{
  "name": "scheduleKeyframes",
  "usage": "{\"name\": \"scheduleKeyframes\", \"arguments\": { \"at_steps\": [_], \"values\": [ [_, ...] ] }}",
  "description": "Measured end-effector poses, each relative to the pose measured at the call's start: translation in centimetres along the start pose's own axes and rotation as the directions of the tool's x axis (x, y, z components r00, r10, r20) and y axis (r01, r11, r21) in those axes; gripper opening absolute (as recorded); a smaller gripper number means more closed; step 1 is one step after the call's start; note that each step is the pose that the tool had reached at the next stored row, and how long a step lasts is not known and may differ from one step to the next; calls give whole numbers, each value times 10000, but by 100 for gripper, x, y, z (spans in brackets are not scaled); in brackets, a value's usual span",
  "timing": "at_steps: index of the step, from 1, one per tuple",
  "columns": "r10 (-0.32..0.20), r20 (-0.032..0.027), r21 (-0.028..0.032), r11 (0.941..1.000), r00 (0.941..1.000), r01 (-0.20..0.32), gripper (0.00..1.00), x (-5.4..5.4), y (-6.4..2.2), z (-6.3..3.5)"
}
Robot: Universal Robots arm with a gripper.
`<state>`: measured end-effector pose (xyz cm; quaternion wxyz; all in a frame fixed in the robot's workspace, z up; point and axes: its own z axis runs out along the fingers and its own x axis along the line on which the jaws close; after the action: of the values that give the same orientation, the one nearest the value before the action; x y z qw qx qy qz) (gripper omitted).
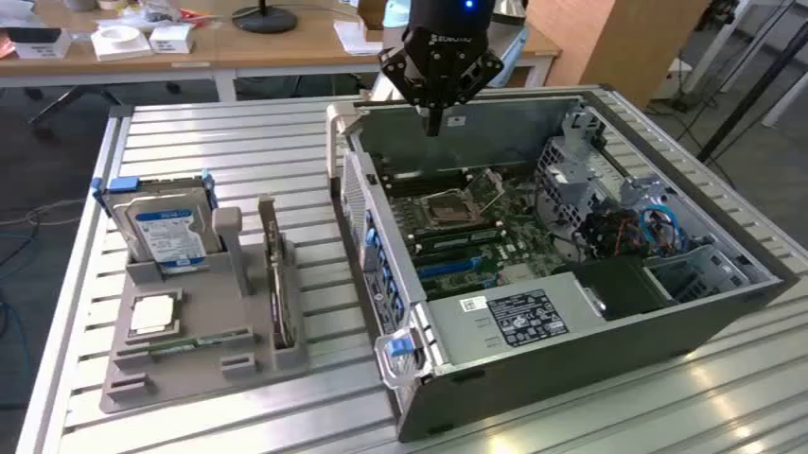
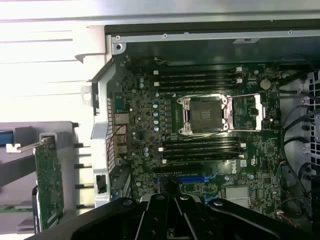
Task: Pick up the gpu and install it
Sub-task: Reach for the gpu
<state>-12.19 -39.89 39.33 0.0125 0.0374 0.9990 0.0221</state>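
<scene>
The gpu (image 1: 271, 276) stands on edge in a slot of the grey holder (image 1: 202, 364), at the exterior view's left of the open computer case (image 1: 606, 355). It also appears edge-on as a green card (image 2: 48, 182) with a silvery bracket. My gripper (image 1: 433, 123) hangs over the inside of the case, well apart from the gpu. Its black fingers (image 2: 167, 210) are shut together with nothing between them. Below them lies the motherboard (image 2: 200, 150) with its empty processor socket (image 2: 206, 115).
The grey holder also carries a hard drive with a blue-white label (image 1: 168, 232), a processor chip (image 1: 151, 314) and a green memory stick (image 1: 196, 342). Cables and drive cages (image 1: 631, 227) fill the case's right side. A wooden desk (image 1: 253, 47) stands behind the slatted metal table (image 1: 253, 142).
</scene>
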Motion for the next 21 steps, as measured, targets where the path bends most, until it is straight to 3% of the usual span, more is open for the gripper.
{"name": "scheduleKeyframes", "arguments": {
  "at_steps": [14,21],
  "values": [
    [1,1,-1,10000,10000,-1,10,9,0,1],
    [0,0,0,10000,10000,0,10,147,-11,0]
  ]
}}
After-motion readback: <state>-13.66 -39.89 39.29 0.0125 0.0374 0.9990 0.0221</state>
